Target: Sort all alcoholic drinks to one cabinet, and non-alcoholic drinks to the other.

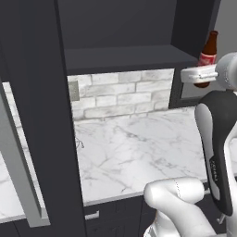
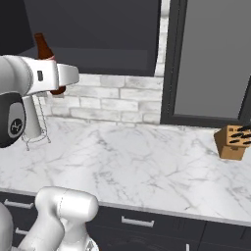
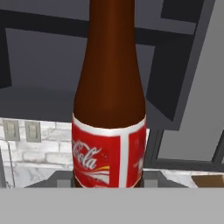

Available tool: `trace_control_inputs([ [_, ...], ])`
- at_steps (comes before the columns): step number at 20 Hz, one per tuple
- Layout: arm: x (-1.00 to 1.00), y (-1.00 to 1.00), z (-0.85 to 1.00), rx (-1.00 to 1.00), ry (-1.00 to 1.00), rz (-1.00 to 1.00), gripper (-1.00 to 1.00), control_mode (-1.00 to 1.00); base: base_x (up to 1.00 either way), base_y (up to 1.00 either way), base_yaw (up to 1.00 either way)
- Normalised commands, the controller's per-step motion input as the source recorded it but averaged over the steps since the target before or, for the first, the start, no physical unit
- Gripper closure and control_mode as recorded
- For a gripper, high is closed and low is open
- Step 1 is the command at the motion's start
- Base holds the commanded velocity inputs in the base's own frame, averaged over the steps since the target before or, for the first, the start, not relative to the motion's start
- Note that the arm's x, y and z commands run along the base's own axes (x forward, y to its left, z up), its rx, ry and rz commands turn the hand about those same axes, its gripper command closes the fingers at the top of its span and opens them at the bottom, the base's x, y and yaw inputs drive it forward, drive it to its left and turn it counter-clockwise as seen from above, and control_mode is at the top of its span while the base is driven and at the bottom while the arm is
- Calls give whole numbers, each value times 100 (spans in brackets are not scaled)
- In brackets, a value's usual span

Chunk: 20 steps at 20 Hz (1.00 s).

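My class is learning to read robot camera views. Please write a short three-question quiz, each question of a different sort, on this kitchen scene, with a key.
1. True or false: the gripper is shut on the small brown bottle.
2. Multiple choice: what stands on the marble counter at the far right of the right base view? A) a kettle B) a wooden knife block C) a bowl
3. Fill in: the bottle's label is mostly ____.

Key: 1 true; 2 B; 3 red.
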Motion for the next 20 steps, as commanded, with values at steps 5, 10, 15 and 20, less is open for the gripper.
trace_control_inputs([
  [5, 12, 0, 5, 2, -2, 0, 100, -100, 0, 0, 0],
  [10, 8, 0, 12, 3, -1, -1, 100, -100, 0, 0, 0],
  [15, 12, 0, 9, 2, 0, -2, 100, -100, 0, 0, 0],
  [20, 19, 0, 3, 2, -1, -2, 100, -100, 0, 0, 0],
])
